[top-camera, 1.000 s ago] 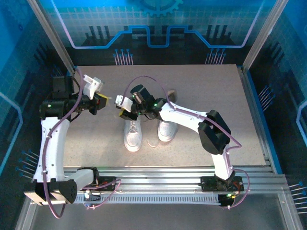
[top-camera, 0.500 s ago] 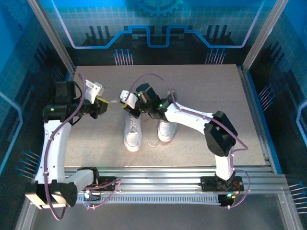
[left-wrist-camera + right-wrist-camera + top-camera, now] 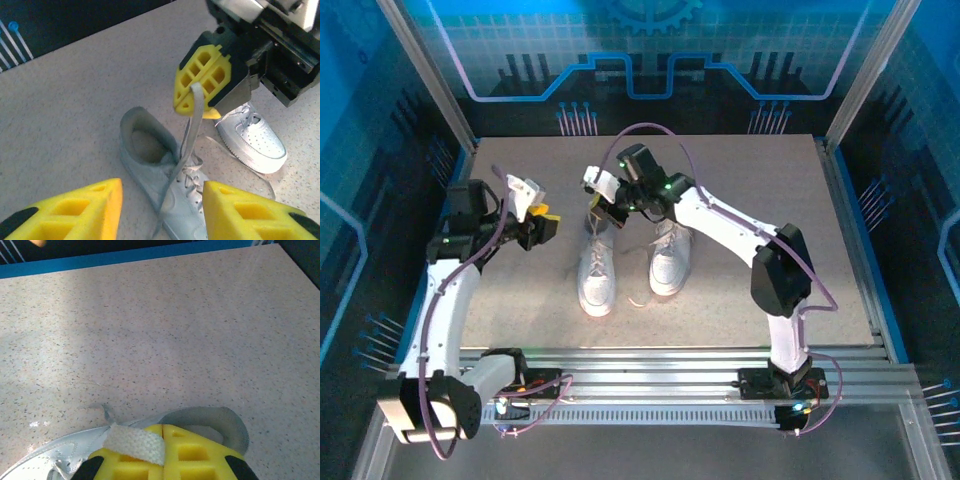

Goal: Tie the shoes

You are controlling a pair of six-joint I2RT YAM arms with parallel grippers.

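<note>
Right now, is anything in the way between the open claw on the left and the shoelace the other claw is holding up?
Nothing visible. The right gripper is shut on the lace, which rises from the shoe on the left. The open left gripper faces it with only air above that shoe between them.

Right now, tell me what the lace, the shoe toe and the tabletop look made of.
Lace: flat woven textile, matte; weave shows in the right wrist view. Shoe toe: smooth white leather or synthetic, slight sheen, punched holes. Tabletop: speckled beige, likely laminate or stone-look, faint sheen.
</note>
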